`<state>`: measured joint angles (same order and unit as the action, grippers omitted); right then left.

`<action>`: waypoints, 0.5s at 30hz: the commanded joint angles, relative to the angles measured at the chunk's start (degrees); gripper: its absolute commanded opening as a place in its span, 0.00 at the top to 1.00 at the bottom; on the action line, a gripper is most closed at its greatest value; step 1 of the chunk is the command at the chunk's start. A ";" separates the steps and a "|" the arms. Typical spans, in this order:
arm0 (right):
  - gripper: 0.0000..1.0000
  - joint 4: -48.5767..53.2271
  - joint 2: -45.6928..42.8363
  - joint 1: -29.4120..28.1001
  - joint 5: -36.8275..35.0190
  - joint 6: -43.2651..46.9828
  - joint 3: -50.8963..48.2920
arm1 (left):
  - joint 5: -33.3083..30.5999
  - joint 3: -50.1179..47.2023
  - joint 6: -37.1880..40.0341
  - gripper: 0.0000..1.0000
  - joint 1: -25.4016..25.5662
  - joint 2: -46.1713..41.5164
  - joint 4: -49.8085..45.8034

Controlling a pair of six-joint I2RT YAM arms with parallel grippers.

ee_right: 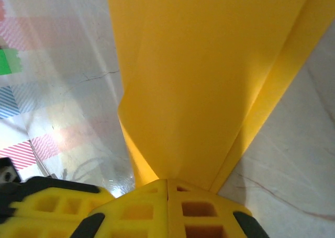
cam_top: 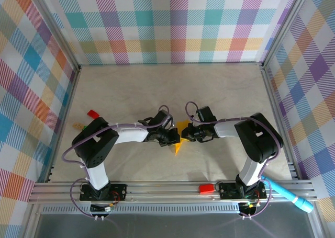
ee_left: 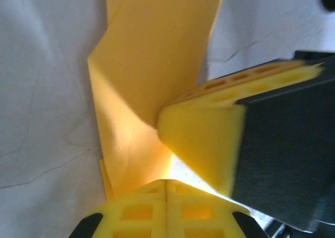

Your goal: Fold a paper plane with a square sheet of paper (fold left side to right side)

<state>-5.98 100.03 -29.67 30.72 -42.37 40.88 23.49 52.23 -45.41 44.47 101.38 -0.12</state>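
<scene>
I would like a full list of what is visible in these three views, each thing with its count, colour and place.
paper: 1, yellow-orange, folded, at the table centre between both grippers
red blocks: 2, red, one at the table's left side, one on the front rail
pen-like cylinder: 1, light blue, right end of the front rail
tan piece: 1, tan, left table edge, too small to identify
table: 1, beige
walls: pastel checked, on three sides
left gripper: 1, yellow jaws shut on the paper
right gripper: 1, yellow jaws shut on the paper
</scene>
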 commanded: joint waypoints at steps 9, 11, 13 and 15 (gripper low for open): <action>1.00 7.96 3.84 -0.55 -5.37 2.11 -0.63 | 6.38 -1.71 -2.27 1.00 0.66 -5.93 -2.22; 1.00 8.18 3.86 -0.55 -5.32 2.04 -0.49 | 7.38 -1.83 -2.48 1.00 1.21 -5.08 -2.13; 1.00 8.26 3.86 -0.55 -5.32 2.03 -0.37 | 8.01 -1.65 -2.54 1.00 1.75 -4.29 -1.95; 1.00 8.39 3.86 -0.56 -5.41 2.05 -0.28 | 8.42 -1.43 -2.56 1.00 2.14 -3.41 -1.93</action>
<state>-4.64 100.36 -29.71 30.74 -41.34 41.76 29.67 51.05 -47.16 45.76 96.79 -0.60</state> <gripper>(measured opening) 0.060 0.049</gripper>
